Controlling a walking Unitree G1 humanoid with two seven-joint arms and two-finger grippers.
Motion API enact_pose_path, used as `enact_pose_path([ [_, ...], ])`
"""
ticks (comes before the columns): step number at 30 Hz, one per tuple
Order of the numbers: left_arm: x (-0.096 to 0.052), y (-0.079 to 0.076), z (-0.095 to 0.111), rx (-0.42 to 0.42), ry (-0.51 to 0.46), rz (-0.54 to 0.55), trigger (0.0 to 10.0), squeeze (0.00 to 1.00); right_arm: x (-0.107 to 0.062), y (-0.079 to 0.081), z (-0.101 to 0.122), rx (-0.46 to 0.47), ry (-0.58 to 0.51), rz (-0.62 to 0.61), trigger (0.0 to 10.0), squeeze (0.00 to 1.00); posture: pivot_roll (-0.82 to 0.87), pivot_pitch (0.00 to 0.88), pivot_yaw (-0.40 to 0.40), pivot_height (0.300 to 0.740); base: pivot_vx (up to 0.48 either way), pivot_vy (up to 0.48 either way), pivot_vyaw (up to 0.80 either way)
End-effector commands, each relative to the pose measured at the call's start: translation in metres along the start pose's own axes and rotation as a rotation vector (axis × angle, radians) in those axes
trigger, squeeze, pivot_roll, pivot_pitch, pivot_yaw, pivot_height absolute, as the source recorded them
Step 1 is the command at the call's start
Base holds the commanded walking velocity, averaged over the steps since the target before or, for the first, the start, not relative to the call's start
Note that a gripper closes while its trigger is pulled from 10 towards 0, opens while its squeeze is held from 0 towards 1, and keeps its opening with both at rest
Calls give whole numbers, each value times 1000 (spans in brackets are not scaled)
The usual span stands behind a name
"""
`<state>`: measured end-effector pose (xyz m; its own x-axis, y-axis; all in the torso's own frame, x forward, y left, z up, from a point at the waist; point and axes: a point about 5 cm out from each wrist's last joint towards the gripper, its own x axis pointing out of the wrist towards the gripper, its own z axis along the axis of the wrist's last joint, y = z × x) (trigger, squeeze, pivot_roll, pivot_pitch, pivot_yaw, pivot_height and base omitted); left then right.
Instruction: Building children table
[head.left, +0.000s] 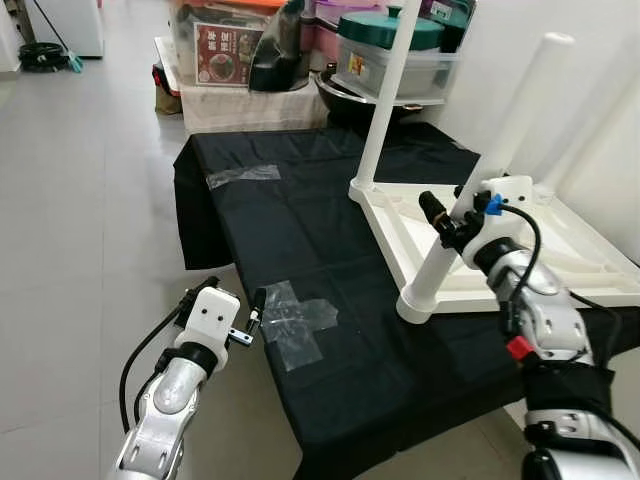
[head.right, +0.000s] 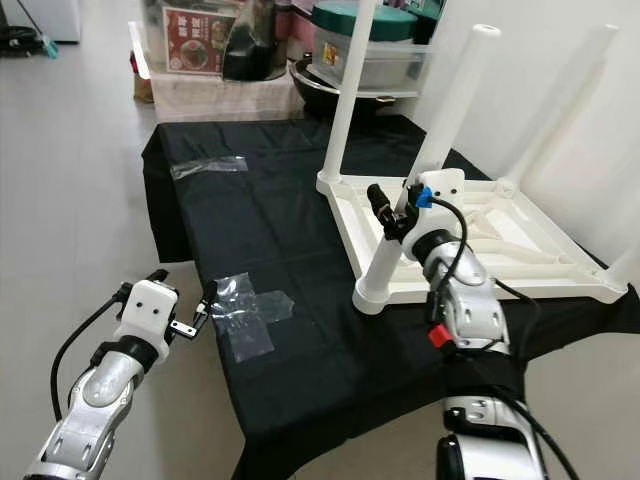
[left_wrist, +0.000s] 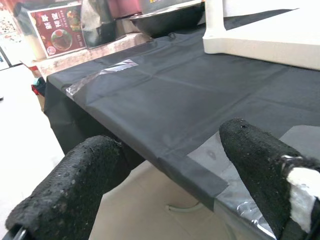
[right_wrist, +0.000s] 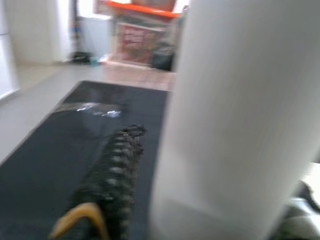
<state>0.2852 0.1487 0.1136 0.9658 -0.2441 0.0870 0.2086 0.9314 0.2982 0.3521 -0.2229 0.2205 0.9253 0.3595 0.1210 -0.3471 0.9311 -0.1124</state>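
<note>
Item: work surface draped in a black cloth (head.left: 330, 250), held down with patches of clear tape (head.left: 295, 320). It carries everything listed below.

Item: white plastic children's table top (head.left: 590, 265), lying upside down on the cloth toward my right side, near the cloth's right-hand edge. Its ribbed underside faces up.

Item: white tubular legs. The far leg (head.left: 385, 95) stands upright in its corner socket. The near leg (head.left: 490, 165) rises tilted from the front corner socket (head.left: 415, 303). Further legs at the back right are too pale against the wall to count.

Item: my right pincer (head.left: 450, 220), around the near leg partway up. One black finger (right_wrist: 117, 170) lies alongside the tube in the right wrist view; the other is hidden behind it. I judge it open around the leg.

Item: my left pincer (head.left: 232, 312), released, fingers spread, hanging off the left edge of the cloth beside the taped patch, holding nothing.

Hazards, as I judge them:
- The near leg leans; pushing down off-axis could jam it or pop it from the socket.
- Nothing braces the top; my push could slide it and ruck the cloth.
- The smooth tube may slip through my fingers if I twist.
- My left pincer could snag the tape or cloth edge when it rises.
</note>
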Motion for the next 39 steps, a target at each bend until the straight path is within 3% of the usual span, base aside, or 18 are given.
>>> enact_pose_path([
  [1, 1, -3, 1, -10, -9, -13, 10000, 0, 0, 10, -10, 16, 27, 115, 0, 0, 43, 0, -157, 740, 0, 0, 0],
  [8, 0, -3, 1, -6, -9, -13, 10000, 0, -8, 9, -21, 17, 40, 182, 0, 0, 44, 0, -151, 740, 0, 0, 0],
  [11, -1, -2, 1, -5, -9, -14, 10000, 0, -8, 6, -27, -14, 54, 107, 0, 0, 39, 0, -145, 740, 0, 0, 0],
  [13, 1, -3, 1, -3, -10, -19, 10000, 0, -13, -18, -58, 0, 172, -402, 0, 0, 34, 0, -137, 740, 0, 0, 0],
  [14, 1, -3, 1, -3, -10, -19, 10000, 0, -13, -18, -58, 0, 172, -402, 0, 0, 34, 0, -137, 740, 0, 0, 0],
  [16, 4, -6, 4, -1, -18, -25, 10000, 0, -38, -23, -92, 36, 319, -838, 0, 0, 49, 0, -143, 740, 0, 0, 0],
  [17, 4, -6, 4, -1, -18, -25, 10000, 0, -38, -23, -92, 36, 319, -838, 0, 0, 49, 0, -143, 740, 0, 0, 0],
  [19, 4, -6, 4, -6, -18, -22, 10000, 0, -40, 5, -96, 22, 310, -832, 0, 0, 45, 0, -144, 740, 0, 0, 0],
  [21, 4, -6, 4, -6, -18, -22, 10000, 0, -40, 5, -96, 22, 310, -832, 0, 0, 45, 0, -144, 740, 0, 0, 0],
  [23, 2, -6, 2, -3, -11, -25, 10000, 0, -33, 23, -89, 1, 288, -758, 0, 0, 40, 0, -146, 740, 0, 0, 0],
  [29, 2, -8, 1, -5, -9, -24, 10000, 0, -23, 36, -82, 5, 275, -684, 353, 0, 39, 0, -148, 740, 0, 0, 0],
  [30, 2, -9, 2, -8, -10, -24, 10000, 0, -15, 39, -80, 30, 270, -621, 10000, 0, 37, 0, -146, 740, 0, 0, 0],
  [34, 3, -10, 2, -11, -10, -26, 10000, 0, -4, 30, -65, 72, 168, -530, 10000, 0, 33, 0, -143, 740, 0, 0, 0],
  [35, 3, -9, 2, -9, -9, -27, 10000, 0, 0, 23, -55, 91, 106, -458, 10000, 1000, 31, 0, -142, 740, 0, 0, 0],
  [36, 3, -9, 2, -9, -9, -27, 10000, 0, 0, 23, -55, 91, 106, -458, 10000, 1000, 31, 0, -142, 740, 0, 0, 0],
  [37, 3, -9, 1, -8, -8, -28, 10000, 0, 4, 19, -43, 98, 58, -351, 10000, 1000, 31, 0, -142, 740, 0, 0, 0],
  [38, 3, -8, 1, -6, -8, -27, 10000, 0, 6, 14, -32, 69, 15, -229, 10000, 0, 32, 0, -144, 740, 0, 0, 0],
  [39, 3, -8, 1, -6, -8, -27, 10000, 0, 6, 14, -32, 69, 15, -229, 10000, 0, 32, 0, -144, 740, 0, 0, 0],
])
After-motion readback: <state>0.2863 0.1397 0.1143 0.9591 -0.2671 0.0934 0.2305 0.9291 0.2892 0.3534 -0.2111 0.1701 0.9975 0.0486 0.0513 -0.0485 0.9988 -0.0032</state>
